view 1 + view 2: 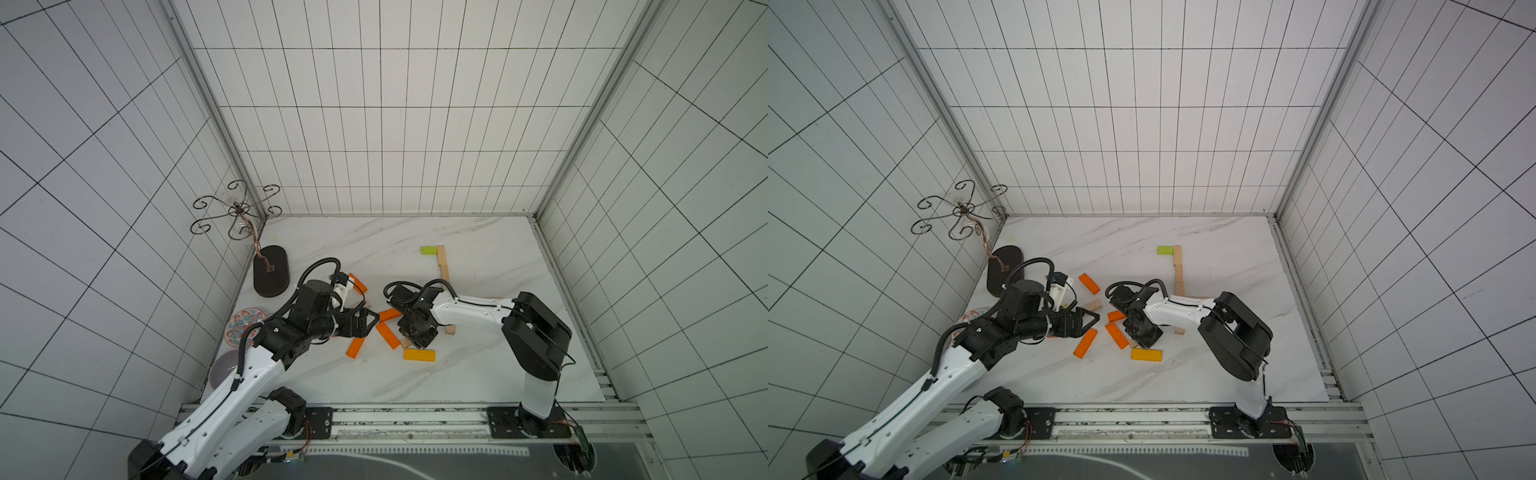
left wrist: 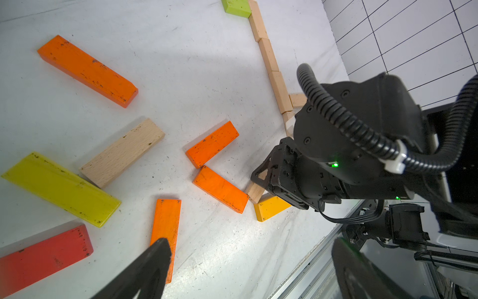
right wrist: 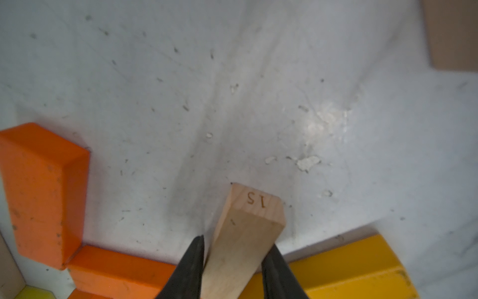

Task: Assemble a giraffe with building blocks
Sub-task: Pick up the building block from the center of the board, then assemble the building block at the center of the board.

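The right end effector grips a pale block, with one finger pressed on each long side. This block is touching the yellow block, between it and an orange block. I cannot tell whether it is already off the bench.

I think the good way is to lift straight up first, because any sideways pull here would push the yellow block or the orange one. Only after it is clear should it travel to the pale row with the green block, well behind the yellow block.

The left end effector is wide open and holds nothing. It is beyond the orange block from the yellow block, and is best held clear.
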